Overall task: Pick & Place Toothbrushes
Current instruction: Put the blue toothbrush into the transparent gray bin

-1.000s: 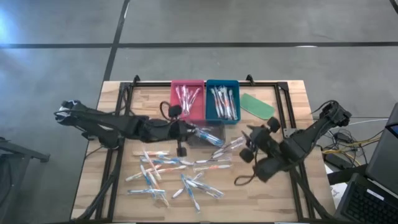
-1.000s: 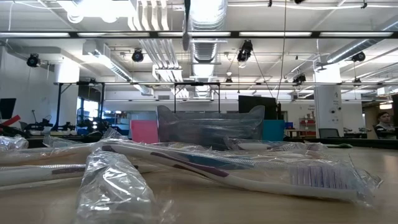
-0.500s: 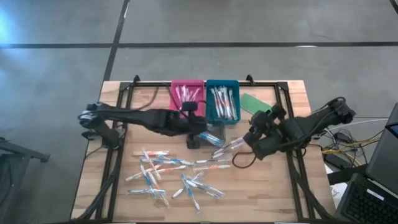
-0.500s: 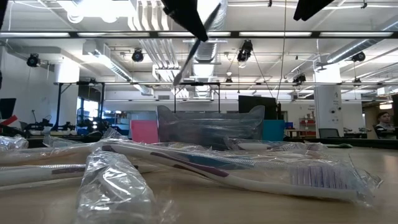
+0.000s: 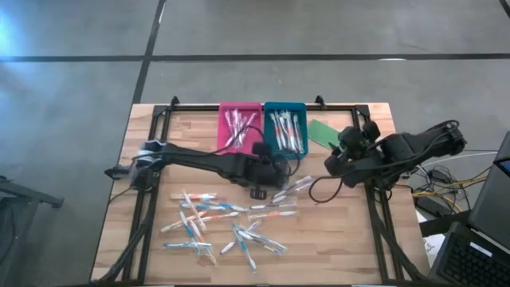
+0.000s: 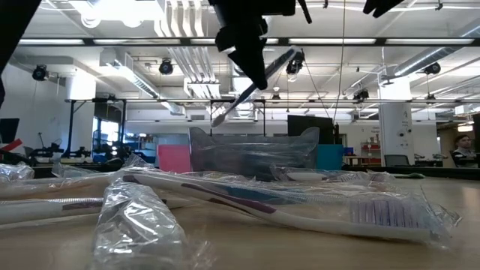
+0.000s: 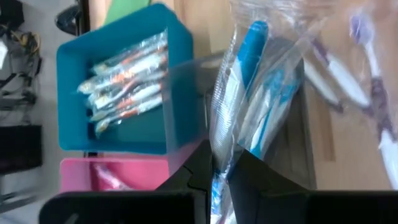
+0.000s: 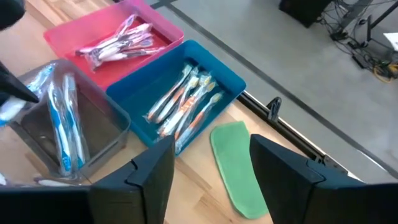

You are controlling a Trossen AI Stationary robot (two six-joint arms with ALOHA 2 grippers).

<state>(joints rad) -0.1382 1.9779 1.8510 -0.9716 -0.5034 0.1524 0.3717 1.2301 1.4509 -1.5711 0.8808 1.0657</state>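
Note:
Many wrapped toothbrushes [image 5: 223,223] lie loose on the wooden table's near half. My left gripper [image 5: 269,171] is over the clear tray [image 8: 106,124] at the table's middle, shut on a blue toothbrush in a clear wrapper [image 7: 239,81]. In the low view that toothbrush [image 6: 251,86] slants in the air below the gripper [image 6: 251,52]. The clear tray holds other blue ones [image 8: 62,137]. My right gripper [image 5: 339,155] is raised at the far right, open and with nothing in it. Its fingers [image 8: 211,152] point toward the green oblong piece [image 8: 239,165]. My left gripper pinches the wrapped blue toothbrush between its two fingers, on the wrapper partway along the brush [image 7: 219,158]. The fingers come slanting down from the table's left and lie across it. The brush is lifted clear and slants above the clear tray, its blue end [image 7: 252,37] past the fingertips.
At the far edge stand a pink tray [image 5: 239,127] with pink-accented brushes and a blue tray [image 5: 285,129] with orange-accented ones. The green piece [image 5: 329,134] lies flat to the right of them. A black frame [image 5: 151,143] runs round the table's sides.
My left gripper has reached toward the table's right and sunk, tipping downward, and has carried the blue toothbrush over the clear tray. My right gripper has drawn back toward the far right corner and risen, away from the loose toothbrushes.

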